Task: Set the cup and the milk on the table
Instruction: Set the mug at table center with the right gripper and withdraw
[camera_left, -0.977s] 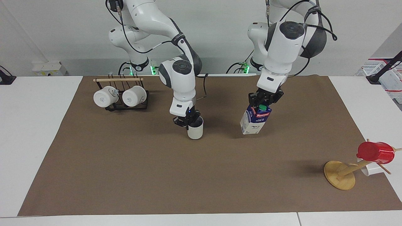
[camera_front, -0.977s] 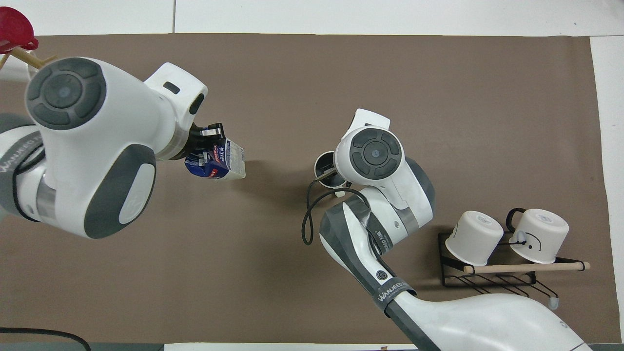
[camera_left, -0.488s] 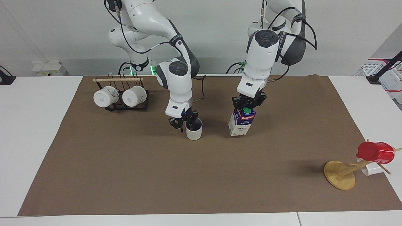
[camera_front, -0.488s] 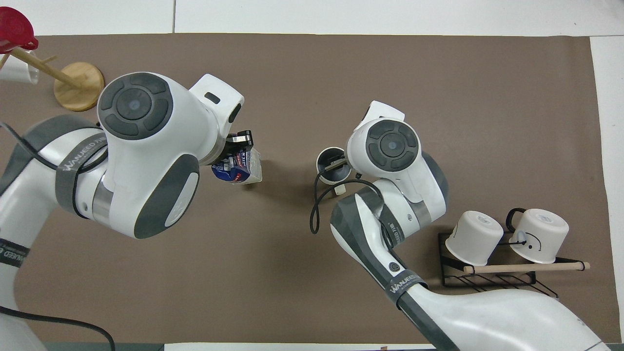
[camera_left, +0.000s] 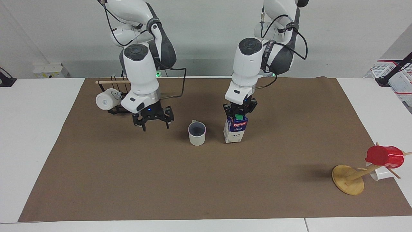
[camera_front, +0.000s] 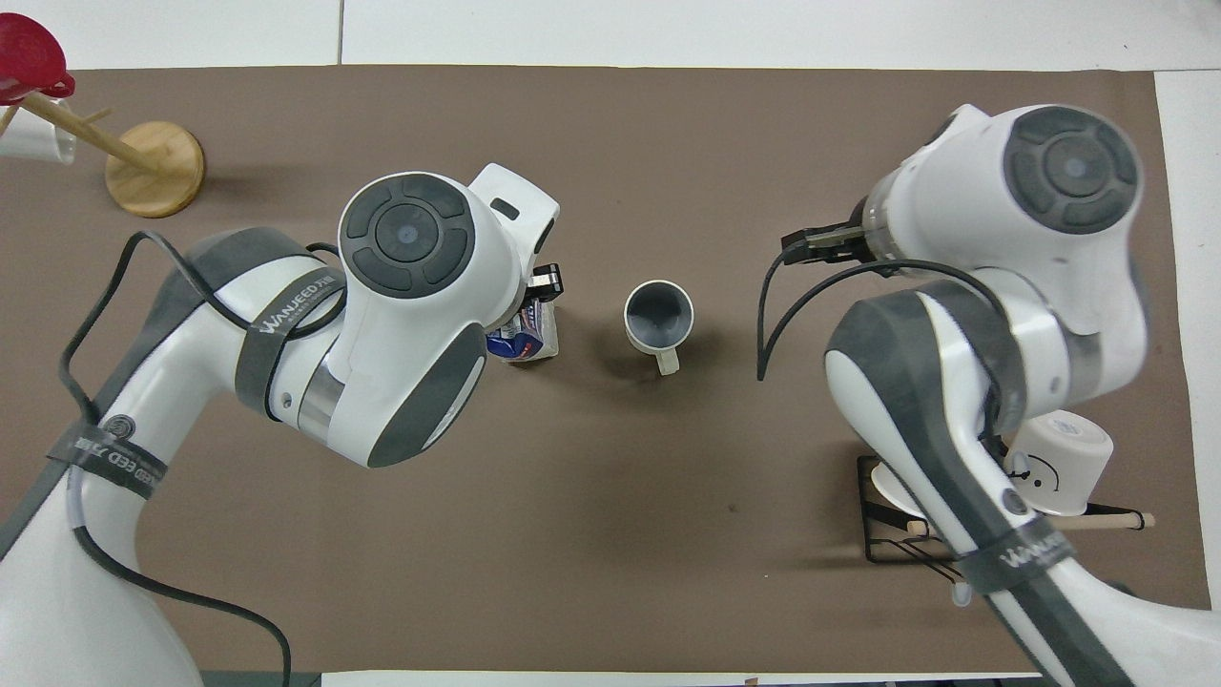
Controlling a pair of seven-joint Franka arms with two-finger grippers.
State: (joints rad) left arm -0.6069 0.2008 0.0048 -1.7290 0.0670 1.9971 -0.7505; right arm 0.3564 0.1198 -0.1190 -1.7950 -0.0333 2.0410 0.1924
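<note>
The cream-white cup stands upright on the brown sheet of the table, free of any gripper, its handle toward the robots. My right gripper hangs open and empty over the sheet, beside the cup toward the right arm's end. The milk stands upright close beside the cup, toward the left arm's end, its base down at the sheet. My left gripper is shut on the carton's top by the green cap.
A black wire rack with a wooden bar holds white mugs near the right arm's base. A wooden cup tree with a red cup stands at the left arm's end, far from the robots.
The right gripper opened, let go of the cup, and swung up and away toward the rack. The left arm carried the milk toward the cup and set it down upright.
</note>
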